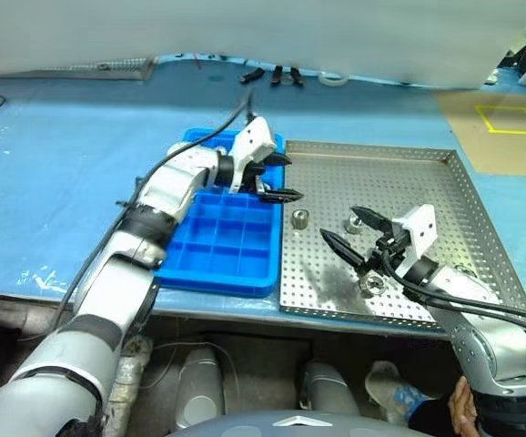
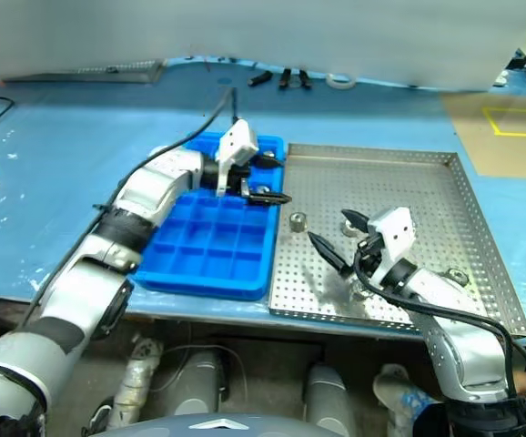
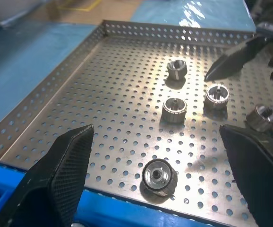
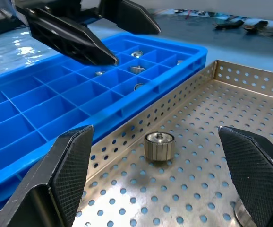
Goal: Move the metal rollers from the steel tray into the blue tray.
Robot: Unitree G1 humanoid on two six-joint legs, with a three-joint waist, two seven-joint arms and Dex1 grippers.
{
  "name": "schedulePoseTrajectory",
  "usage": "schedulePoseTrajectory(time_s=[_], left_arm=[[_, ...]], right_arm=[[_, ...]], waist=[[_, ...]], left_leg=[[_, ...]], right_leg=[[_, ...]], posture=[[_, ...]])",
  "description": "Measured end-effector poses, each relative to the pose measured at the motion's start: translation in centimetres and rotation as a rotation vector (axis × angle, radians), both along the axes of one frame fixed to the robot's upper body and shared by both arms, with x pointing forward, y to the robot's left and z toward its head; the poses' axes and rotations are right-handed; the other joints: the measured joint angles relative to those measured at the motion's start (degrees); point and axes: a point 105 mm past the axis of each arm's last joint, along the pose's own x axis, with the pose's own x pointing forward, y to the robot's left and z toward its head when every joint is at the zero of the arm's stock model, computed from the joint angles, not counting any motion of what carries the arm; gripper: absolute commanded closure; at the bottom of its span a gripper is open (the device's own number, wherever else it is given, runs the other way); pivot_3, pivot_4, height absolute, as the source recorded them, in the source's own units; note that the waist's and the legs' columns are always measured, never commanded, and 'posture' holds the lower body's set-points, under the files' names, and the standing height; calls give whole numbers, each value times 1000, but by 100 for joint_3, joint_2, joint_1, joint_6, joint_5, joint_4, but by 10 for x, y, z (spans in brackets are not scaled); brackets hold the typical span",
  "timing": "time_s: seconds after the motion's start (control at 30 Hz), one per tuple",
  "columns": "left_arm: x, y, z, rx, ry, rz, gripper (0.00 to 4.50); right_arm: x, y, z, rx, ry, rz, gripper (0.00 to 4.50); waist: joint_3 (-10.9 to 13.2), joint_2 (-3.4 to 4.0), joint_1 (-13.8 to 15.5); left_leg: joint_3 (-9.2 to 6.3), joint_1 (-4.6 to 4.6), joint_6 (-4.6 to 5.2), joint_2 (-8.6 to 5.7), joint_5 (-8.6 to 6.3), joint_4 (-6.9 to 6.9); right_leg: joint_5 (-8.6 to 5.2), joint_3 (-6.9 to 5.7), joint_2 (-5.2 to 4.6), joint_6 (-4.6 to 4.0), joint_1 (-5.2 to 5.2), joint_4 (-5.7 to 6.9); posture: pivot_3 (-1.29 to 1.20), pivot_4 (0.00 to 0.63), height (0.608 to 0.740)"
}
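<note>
The metal rollers [image 3: 173,109] lie mostly on the steel tray [image 1: 427,191]: the left wrist view shows 5 of them spread over its perforated floor, 1 just inside the rim next to the blue tray [image 1: 222,250]. The right wrist view shows a few more rollers already sitting in far compartments of the blue tray, which lies touching the steel tray's left rim on the pale blue table covering [image 1: 54,182]. The left gripper [image 1: 279,177] hangs over the blue tray's far right corner, fingers spread wide with nothing between them. The right gripper [image 1: 354,232] hovers above the steel tray near the rollers, fingers likewise wide apart and empty.
</note>
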Motion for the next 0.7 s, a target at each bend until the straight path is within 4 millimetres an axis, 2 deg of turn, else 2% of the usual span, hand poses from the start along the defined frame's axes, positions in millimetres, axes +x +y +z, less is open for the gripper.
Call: schedulePoseTrajectory(time_s=[0.17, 0.4, 0.7], left_arm=[[5, -18, -26, 222, -59, -76, 0], [2, -21, -57, 465, -130, -151, 0], [10, -32, -67, 566, -201, -77, 0]], right_arm=[[-10, 3, 1, 21, -8, -69, 42], [-21, 5, -4, 38, 12, -151, 42], [-31, 0, -8, 17, 24, -228, 42]], waist=[[1, -2, -109], [3, -5, -249], [5, -8, -357]], left_leg=[[0, 2, 9, 1, -8, 1], [1, 9, 15, -1, -11, 5], [2, 12, 21, -2, -14, 5]], right_leg=[[-1, -1, -1, 2, 2, -3], [-2, -1, -7, 4, 8, -3], [-3, -1, -9, 4, 12, -10]], posture=[[-335, 150, 740], [-406, 150, 740], [-473, 150, 740]])
